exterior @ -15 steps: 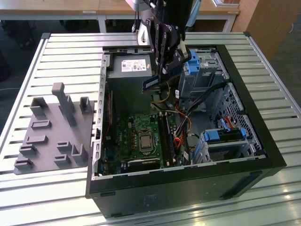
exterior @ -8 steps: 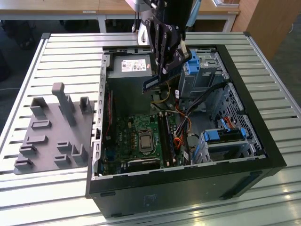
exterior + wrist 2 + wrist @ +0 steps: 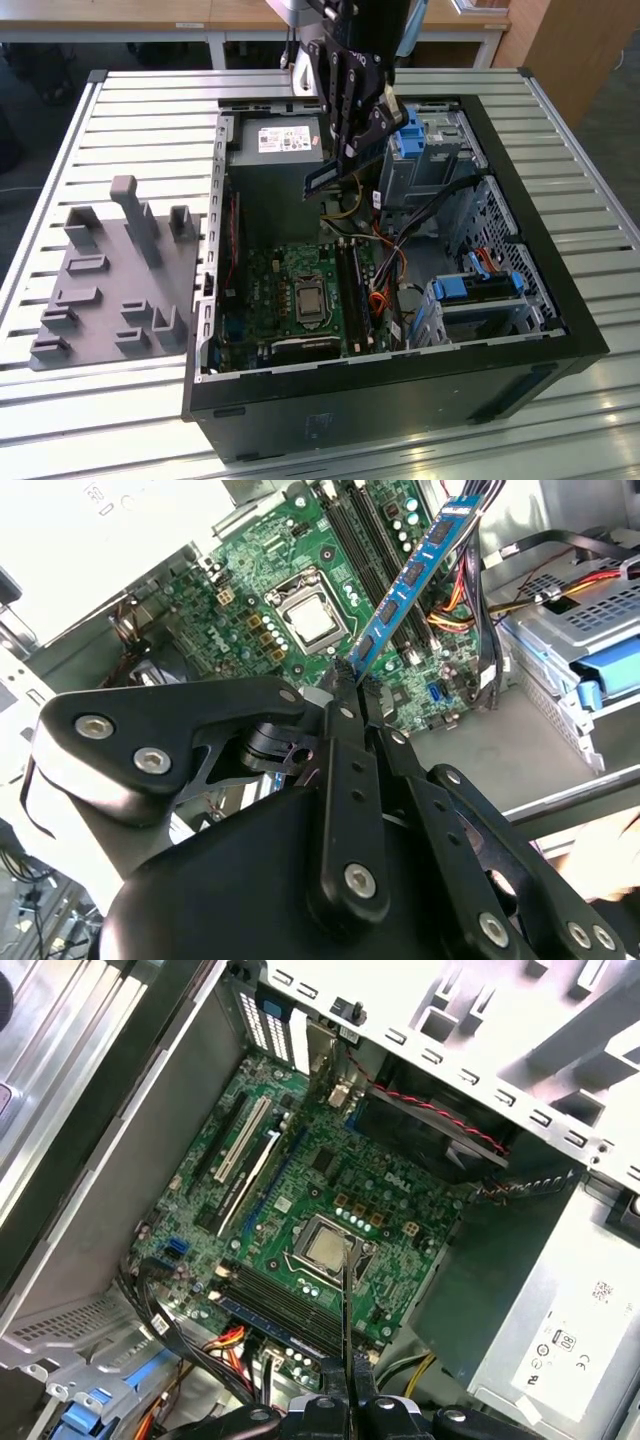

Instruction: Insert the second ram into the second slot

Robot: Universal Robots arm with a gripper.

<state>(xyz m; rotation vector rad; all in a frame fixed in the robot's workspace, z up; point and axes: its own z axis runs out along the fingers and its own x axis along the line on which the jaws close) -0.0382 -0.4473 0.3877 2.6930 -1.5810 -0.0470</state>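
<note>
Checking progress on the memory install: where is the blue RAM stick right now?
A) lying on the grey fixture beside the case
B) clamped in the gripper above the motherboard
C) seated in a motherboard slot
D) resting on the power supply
B: in the second wrist view the gripper pinches one end of the second ram, holding it in the air above the motherboard.

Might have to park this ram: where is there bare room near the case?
Bare table slats border the grey fixture on its far and near sides. Inside the case, cables crowd the gap between board and drive cages.
</note>
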